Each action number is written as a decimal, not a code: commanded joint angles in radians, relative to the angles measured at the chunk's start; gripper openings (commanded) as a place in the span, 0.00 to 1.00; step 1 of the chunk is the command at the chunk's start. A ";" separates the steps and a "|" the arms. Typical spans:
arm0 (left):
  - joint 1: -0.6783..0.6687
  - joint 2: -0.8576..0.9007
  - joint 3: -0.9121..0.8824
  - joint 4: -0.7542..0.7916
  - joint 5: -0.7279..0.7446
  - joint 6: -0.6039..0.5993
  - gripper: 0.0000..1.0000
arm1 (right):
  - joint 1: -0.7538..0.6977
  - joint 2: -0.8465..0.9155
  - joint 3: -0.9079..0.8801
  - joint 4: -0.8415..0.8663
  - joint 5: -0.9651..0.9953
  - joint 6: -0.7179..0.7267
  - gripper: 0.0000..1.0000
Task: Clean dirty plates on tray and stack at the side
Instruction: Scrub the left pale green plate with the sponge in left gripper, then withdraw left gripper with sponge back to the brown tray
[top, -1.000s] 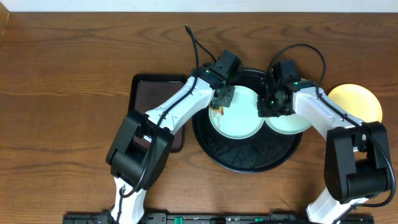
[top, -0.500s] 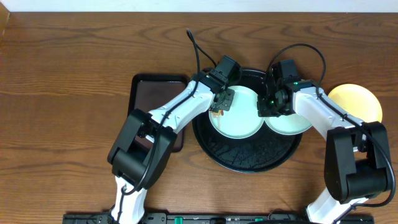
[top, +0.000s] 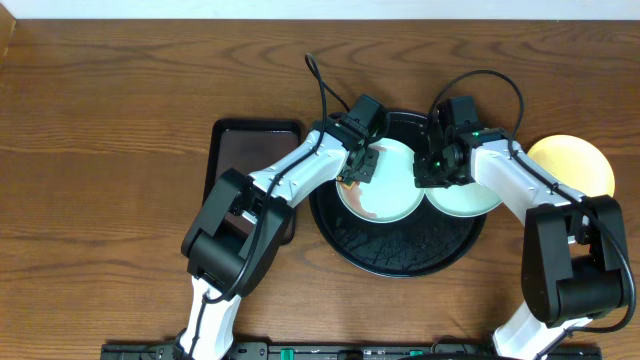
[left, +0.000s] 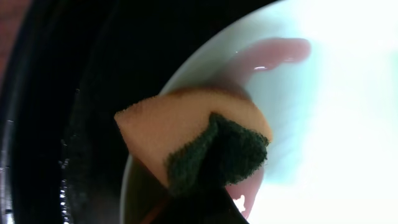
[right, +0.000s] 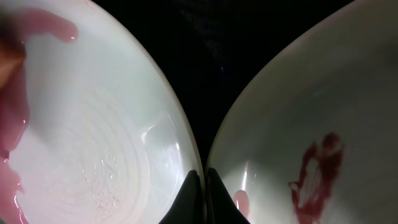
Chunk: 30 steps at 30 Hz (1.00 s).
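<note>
Wooden counter (top: 120, 90) bears the black tray (top: 400, 262), where the left fingers (top: 358, 166) pinch a sponge (left: 186, 134) onto the smeared mint plate (top: 395, 200) beneath them. The right fingers (right: 194, 186), pressed together, sit between its rim and the second mint plate (top: 470, 200); the yellow plate (top: 575, 165) lies beyond them, off the tray.

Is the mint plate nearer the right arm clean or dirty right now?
Still dirty: the right-hand mint plate shows a reddish smear in the right wrist view; the sponge is on the other plate.
</note>
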 joint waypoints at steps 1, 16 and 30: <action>-0.031 0.063 -0.018 -0.039 0.122 -0.013 0.08 | 0.020 0.012 0.014 0.001 -0.009 -0.001 0.01; -0.041 0.018 0.008 -0.039 0.406 -0.061 0.08 | 0.020 0.012 0.014 0.001 -0.009 -0.008 0.01; 0.138 -0.427 0.049 -0.213 0.153 -0.062 0.08 | 0.020 0.012 0.014 0.000 -0.009 -0.008 0.01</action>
